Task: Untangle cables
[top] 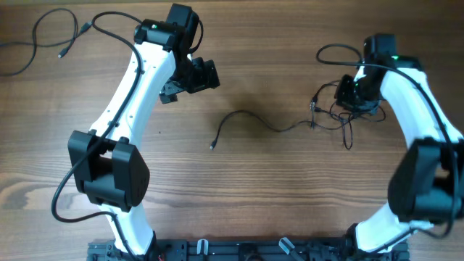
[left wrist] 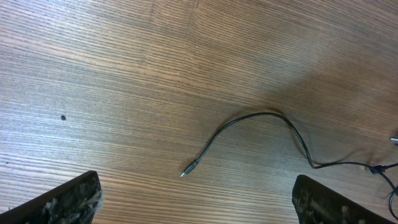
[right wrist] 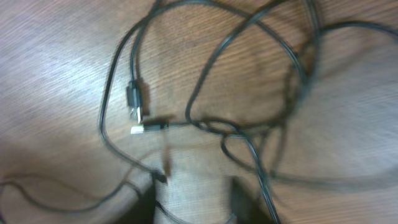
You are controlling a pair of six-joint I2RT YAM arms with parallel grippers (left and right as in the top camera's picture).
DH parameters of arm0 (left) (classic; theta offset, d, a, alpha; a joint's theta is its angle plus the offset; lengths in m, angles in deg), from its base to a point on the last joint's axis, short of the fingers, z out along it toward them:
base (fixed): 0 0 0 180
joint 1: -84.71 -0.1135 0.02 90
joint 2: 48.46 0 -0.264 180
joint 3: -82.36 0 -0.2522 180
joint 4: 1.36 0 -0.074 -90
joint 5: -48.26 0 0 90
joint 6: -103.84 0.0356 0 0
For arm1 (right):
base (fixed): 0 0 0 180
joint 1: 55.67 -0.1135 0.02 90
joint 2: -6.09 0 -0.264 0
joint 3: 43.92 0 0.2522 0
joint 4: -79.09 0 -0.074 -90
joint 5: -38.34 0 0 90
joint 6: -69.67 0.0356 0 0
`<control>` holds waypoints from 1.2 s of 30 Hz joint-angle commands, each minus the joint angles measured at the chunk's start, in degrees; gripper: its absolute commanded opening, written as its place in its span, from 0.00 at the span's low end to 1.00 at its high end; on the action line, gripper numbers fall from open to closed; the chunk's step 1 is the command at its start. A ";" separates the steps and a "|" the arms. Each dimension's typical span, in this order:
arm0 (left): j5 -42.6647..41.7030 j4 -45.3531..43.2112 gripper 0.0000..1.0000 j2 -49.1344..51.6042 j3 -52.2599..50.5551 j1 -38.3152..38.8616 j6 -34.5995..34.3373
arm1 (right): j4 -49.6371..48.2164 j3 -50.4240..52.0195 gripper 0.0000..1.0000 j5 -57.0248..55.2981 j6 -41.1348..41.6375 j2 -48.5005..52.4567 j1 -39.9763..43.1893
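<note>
Black cables (top: 341,116) bunched at the right of the wood counter (top: 254,203), 1 strand lying loose.
Nearest the arm bases, the loose strand (top: 250,116) curves across frame centre, its plug end (top: 212,147) at lower left, its other end running into the bunch. The right tool (top: 354,93) hangs over that bunch; blur hides how its jaws stand. The left tool (top: 190,82), jaws wide apart and empty, hovers upper left of centre. Farthest, 1 separate cable (top: 76,27) loops in the upper left corner.

Readable markings: none. No text, label, brand name, number or sign is showing legibly on the cables (left wrist: 255,114), the left arm (top: 138,80), the right arm (top: 417,101) or the wooden table (top: 290,188). The right wrist view is blurring fine detail.
</note>
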 commanded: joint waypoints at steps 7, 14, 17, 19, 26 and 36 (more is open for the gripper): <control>0.92 -0.79 1.00 -0.04 -2.89 0.22 -0.98 | -4.33 8.26 0.76 -13.84 11.74 -2.23 0.83; 0.90 -1.36 1.00 -0.04 -2.89 0.22 -0.98 | -10.47 9.55 0.69 -9.31 12.26 0.76 1.84; 0.92 -1.70 1.00 -0.04 -2.89 0.22 -0.98 | -13.73 9.68 0.62 -4.24 13.25 1.33 1.75; 0.92 -1.70 1.00 -0.04 -2.89 0.22 -0.98 | -14.62 9.68 0.57 -4.24 13.20 1.90 1.75; 0.94 -2.51 1.00 -0.04 -2.89 0.22 -0.98 | -17.94 9.68 0.37 -4.04 11.34 3.85 1.73; -4.48 -3.02 1.00 -0.04 -2.89 0.20 -0.92 | -20.11 5.97 0.04 9.77 1.03 0.33 1.73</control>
